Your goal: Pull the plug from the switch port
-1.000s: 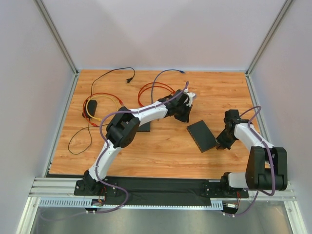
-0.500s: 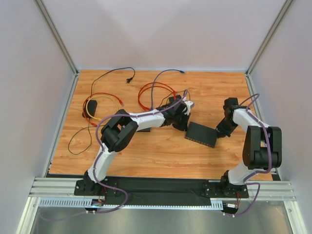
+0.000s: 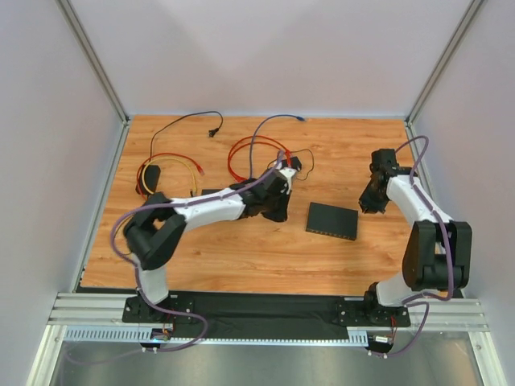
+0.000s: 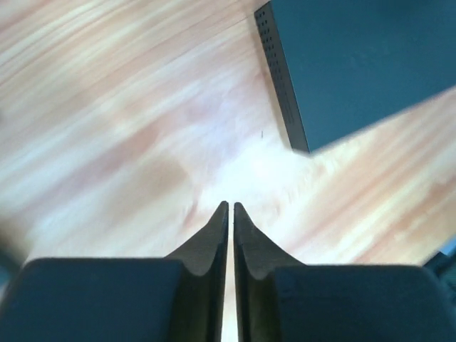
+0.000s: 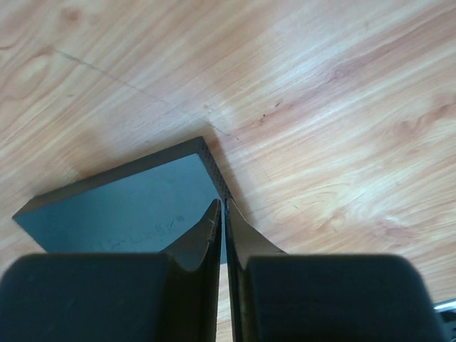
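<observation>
1. Black and flat, the rectangular network switch (image 3: 331,219) lies on the wood-grain bench (image 3: 241,261), right of centre, between the two arms.
2. The left tool (image 3: 278,213) hangs just beside the switch's left end, clear of it.
3. From the left wrist, that tool (image 4: 228,205) shows its two dark fingers drawn almost together. Only a hairline slit separates them, nothing is caught in it, and bare wood lies underneath.
4. Same view, upper right: a corner of the switch (image 4: 356,64), with a row of small holes along its side wall.
5. Over on the other side, the right tool (image 3: 368,207) sits at the switch's right end.
6. From the right wrist, its tips (image 5: 222,203) are closed to a thin line and empty. They are poised over a corner of the switch (image 5: 128,206); I cannot tell whether they touch it.
7. Cables sprawl across the far left of the bench: a looped red cable (image 3: 245,151), a yellow cable (image 3: 173,163), and a thin black cable ending in a black plug (image 3: 214,133).
8. A blue cable ends in a blue plug (image 3: 299,119) near the far edge, well apart from the switch.
9. Which plug is the task's own, I cannot tell; the switch's ports are too small to make out.
</observation>
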Controlling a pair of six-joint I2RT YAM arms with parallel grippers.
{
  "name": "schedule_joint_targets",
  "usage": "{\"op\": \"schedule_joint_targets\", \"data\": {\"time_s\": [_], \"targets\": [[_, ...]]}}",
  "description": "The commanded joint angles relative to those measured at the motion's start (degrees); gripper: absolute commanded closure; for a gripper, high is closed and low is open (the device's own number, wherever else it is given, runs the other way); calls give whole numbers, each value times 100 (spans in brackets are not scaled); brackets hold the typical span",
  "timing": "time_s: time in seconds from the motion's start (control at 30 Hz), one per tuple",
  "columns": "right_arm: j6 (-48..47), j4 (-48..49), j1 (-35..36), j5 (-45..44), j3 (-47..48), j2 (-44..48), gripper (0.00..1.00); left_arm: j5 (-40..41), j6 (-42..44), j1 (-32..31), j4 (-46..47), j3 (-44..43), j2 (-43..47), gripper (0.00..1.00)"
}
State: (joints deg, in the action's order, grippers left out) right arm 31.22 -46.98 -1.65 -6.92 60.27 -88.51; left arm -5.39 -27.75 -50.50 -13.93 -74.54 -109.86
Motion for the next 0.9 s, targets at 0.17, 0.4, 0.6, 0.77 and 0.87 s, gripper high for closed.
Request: {"op": "schedule_joint_targets", "data": {"time_s": [0.17,0.4,0.6,0.77,0.87], "targets": [[-609,382,1753,85,-375,1432,63,680,-441,180,356,1696,3072,69],[-521,804,2424,182,-920,1723,23,257,-916,707,514,3407,5060,50],[-424,910,2547,121,-1298,2030,0,433,-1075,1042,207,4403,6836,35],[-372,1243,2538,418,-1649,2356,0,399,-1057,1288,-92,4589,7426,33],[-389,1611,2555,952,-1825,2584,0,302,-1092,1315,-22,4650,7444,33]]}}
